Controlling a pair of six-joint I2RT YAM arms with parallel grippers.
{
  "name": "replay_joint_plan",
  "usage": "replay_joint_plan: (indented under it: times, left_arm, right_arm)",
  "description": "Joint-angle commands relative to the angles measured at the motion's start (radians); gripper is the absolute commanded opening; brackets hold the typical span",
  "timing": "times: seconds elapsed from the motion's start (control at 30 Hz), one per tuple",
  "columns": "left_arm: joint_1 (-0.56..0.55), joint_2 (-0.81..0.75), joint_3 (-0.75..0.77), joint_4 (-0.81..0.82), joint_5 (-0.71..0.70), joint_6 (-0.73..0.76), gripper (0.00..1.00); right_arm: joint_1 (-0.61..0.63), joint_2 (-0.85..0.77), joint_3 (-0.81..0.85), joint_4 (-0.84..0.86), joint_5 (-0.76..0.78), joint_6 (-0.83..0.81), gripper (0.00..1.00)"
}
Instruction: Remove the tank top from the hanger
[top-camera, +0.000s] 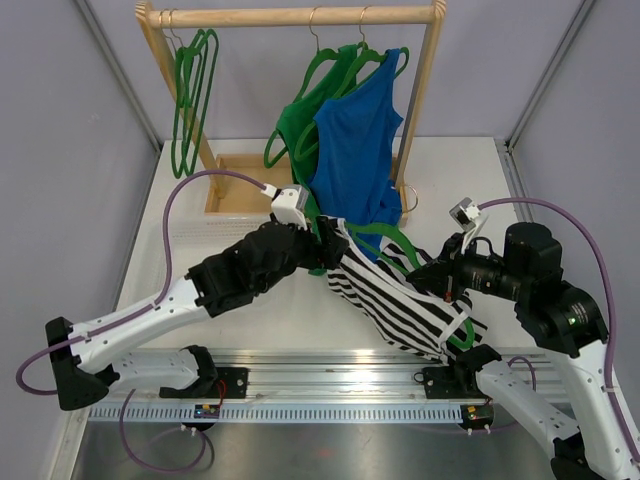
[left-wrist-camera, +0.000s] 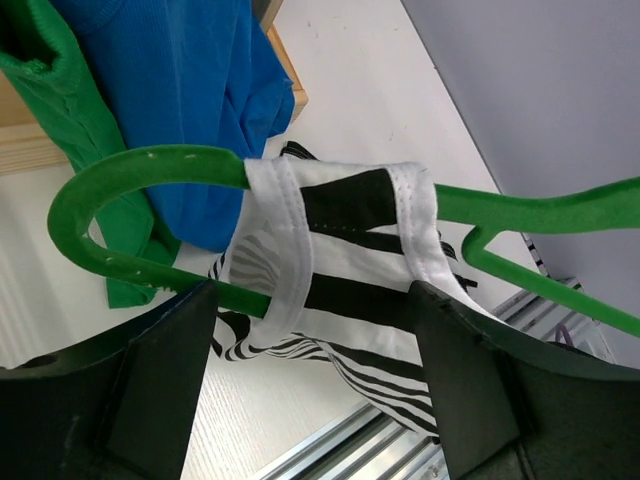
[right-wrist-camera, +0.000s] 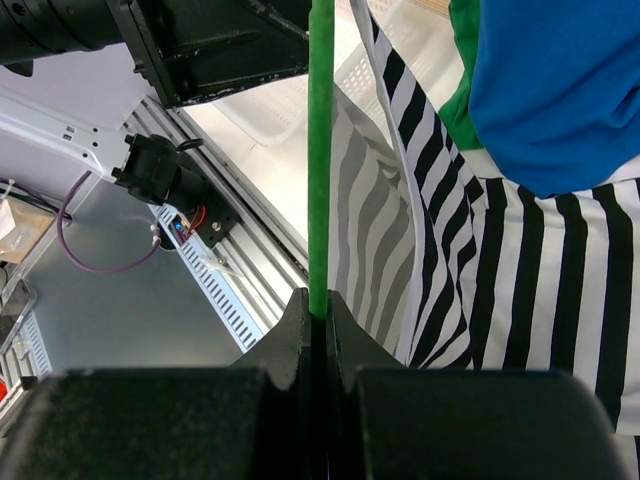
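My left pincer (left-wrist-camera: 312, 300) stands wide astride a strap (left-wrist-camera: 345, 190) of the striped tank top (top-camera: 395, 300); my right pincer (right-wrist-camera: 318, 312) is clamped on the green hanger (right-wrist-camera: 319, 150). The top, slung between them at the near side, looks light and limp: pinch the strap, slide it off.

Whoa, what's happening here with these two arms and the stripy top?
Two robot arms are working a striped tank top off a green hanger. The right pincer is clamped shut on the hanger's bar, holding it up. The left pincer is open, with a finger on either side of the shoulder strap, which is looped over the hanger's curved end. The top is not yet off. Behind them, a blue top hangs on a wooden rack.
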Motion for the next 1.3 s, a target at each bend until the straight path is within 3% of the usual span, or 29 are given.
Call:
replay_joint_plan:
  times: [0.0, 0.27, 0.4, 0.43, 0.6, 0.77, 1.1, 1.27]
  left_arm:
    - [-0.007, 0.025, 0.069, 0.080, -0.065, 0.021, 0.79]
    - [-0.030, 0.026, 0.069, 0.128, -0.032, 0.031, 0.84]
    - [-0.028, 0.043, 0.092, 0.084, -0.087, 0.034, 0.55]
    - [-0.028, 0.052, 0.093, 0.078, -0.096, 0.032, 0.42]
    - [-0.030, 0.066, 0.090, 0.081, -0.116, 0.034, 0.39]
    - [-0.028, 0.057, 0.095, 0.045, -0.167, 0.024, 0.00]
    - [-0.018, -0.046, 0.047, -0.148, -0.444, -0.086, 0.00]
    - [0.064, -0.095, 0.009, -0.267, -0.475, -0.202, 0.00]
  right_arm:
    - [0.003, -0.004, -0.008, 0.086, -0.023, -0.022, 0.00]
    - [0.003, -0.006, -0.024, 0.079, 0.031, -0.033, 0.00]
    - [0.005, -0.006, -0.020, 0.085, 0.026, -0.022, 0.00]
    - [0.003, -0.006, -0.022, 0.083, 0.026, -0.022, 0.00]
    - [0.005, -0.012, -0.030, 0.085, 0.015, -0.015, 0.00]
    - [0.003, -0.013, -0.037, 0.069, 0.066, -0.022, 0.00]
    - [0.005, -0.073, -0.076, 0.080, -0.032, -0.082, 0.00]
    - [0.005, -0.116, -0.080, 0.088, -0.121, -0.097, 0.00]
